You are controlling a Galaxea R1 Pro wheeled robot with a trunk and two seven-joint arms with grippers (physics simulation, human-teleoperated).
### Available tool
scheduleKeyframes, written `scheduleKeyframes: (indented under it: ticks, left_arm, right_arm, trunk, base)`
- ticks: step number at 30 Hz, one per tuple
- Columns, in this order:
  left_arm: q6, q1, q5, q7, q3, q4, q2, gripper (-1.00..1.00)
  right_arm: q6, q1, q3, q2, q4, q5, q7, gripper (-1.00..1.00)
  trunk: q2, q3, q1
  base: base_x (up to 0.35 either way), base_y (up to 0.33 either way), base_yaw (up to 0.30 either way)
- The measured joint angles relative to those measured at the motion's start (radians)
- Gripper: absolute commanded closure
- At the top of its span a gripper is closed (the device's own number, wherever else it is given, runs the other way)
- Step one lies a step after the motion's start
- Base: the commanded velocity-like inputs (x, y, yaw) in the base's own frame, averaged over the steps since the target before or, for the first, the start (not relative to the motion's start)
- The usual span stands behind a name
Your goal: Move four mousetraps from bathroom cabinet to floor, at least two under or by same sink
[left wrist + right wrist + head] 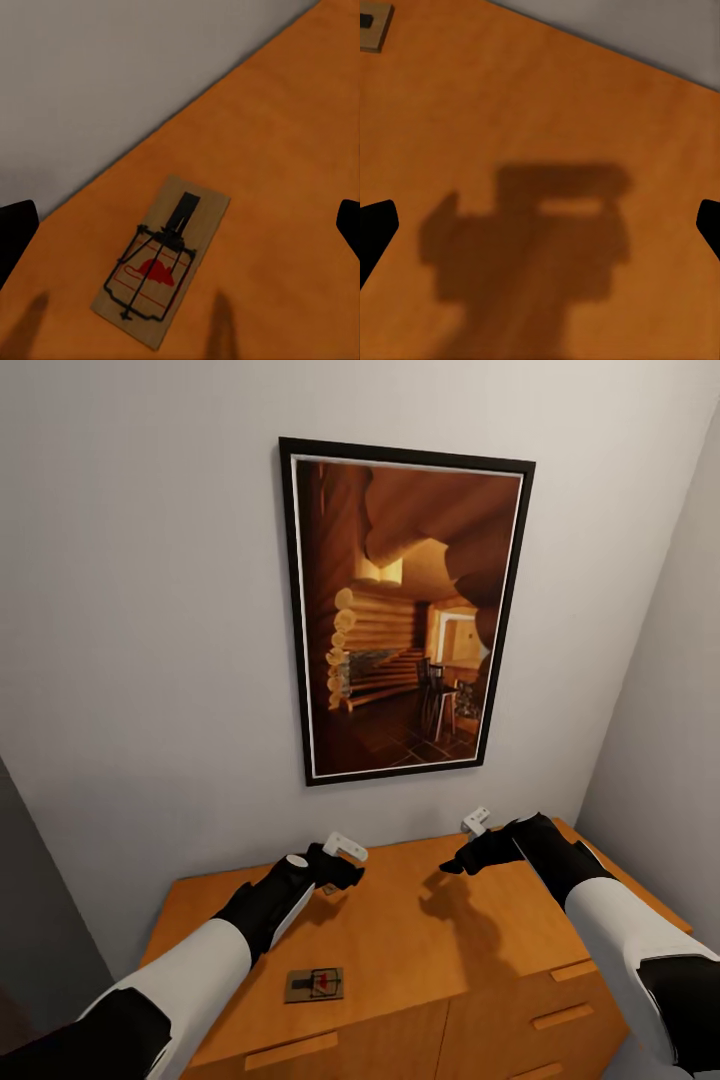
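A black-framed log-cabin picture (405, 615) hangs on the pale grey wall (140, 610).

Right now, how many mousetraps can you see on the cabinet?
2. One mousetrap lies near the cabinet top's front edge; another lies under the left pincer, close to the wall. Others may be hidden.

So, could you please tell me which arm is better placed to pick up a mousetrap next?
Left. Its open gripper hovers directly over a mousetrap on the cabinet, while the right gripper faces bare wood.
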State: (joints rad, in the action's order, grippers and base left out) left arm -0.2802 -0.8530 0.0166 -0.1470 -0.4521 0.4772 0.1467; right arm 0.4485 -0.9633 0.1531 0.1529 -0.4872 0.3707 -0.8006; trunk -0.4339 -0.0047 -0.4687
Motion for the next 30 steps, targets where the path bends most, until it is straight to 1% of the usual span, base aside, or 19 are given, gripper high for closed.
scheduleKeyframes:
  ticks: [20,30]
  left_arm:
    - [0.0,0.001,-0.004,0.001,0.0,0.0,-0.001,-1.0]
    - [0.0,0.001,-0.003,0.001,0.001,0.0,-0.003,-1.0]
  right_arm:
    - [0.0,0.001,0.001,0.0,0.0,0.002,0.0,-1.0]
    - [0.009,0.001,-0.002,-0.004,-0.013,0.004,-0.009,-1.0]
  trunk:
    - [-0.139,-0.061,-0.077]
    - [-0.139,-0.061,-0.077]
  base:
    - [0.0,0.0,0.0]
    - [0.0,0.0,0.0]
